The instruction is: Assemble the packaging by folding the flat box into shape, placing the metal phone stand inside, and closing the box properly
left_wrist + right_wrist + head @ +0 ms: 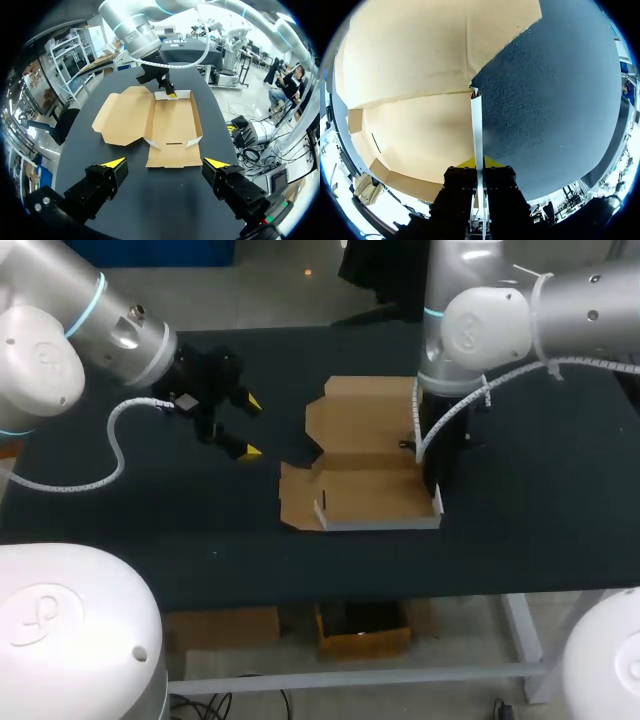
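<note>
Plainly, the right tool (479, 161), clenched on the brown cardboard box (370, 495) at its side wall (476, 125), risked creasing it by twisting; the left tool (251, 426) hung released beside the box.

Black table top (150, 525), matte, evenly lit; pale metal legs (521, 635) beneath front edge.
</note>
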Controlling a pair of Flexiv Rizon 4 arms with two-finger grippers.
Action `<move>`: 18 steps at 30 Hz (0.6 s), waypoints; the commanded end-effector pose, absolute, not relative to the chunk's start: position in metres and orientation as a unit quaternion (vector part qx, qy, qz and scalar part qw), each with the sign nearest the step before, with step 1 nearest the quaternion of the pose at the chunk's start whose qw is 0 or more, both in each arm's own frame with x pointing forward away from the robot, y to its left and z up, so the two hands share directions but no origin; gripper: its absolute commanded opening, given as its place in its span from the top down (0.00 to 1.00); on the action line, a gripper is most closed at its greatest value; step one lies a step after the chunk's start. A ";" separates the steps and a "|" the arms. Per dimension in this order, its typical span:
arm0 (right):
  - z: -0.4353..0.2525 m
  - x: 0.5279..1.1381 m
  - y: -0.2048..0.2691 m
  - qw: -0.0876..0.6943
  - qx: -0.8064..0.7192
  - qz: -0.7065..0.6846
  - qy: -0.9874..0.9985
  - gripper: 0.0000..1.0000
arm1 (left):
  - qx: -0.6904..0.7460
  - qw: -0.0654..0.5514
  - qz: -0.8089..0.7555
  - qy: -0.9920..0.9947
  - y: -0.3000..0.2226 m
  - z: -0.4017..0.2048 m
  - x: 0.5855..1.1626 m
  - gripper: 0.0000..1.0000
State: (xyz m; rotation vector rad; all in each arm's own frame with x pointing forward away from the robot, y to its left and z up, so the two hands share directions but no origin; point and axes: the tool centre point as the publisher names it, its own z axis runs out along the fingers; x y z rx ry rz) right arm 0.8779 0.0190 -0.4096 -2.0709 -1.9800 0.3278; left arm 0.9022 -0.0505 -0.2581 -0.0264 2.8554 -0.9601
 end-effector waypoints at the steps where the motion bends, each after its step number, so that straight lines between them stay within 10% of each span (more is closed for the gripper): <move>1: -0.413 0.874 0.018 0.120 -0.716 0.101 -0.681 0.94 | -0.009 0.063 -0.316 0.947 -0.051 -0.257 0.903 0.00; 18: -0.410 0.875 0.016 0.065 -0.734 0.050 -0.674 0.96 | -0.009 0.063 -0.316 0.947 -0.051 -0.257 0.903 0.00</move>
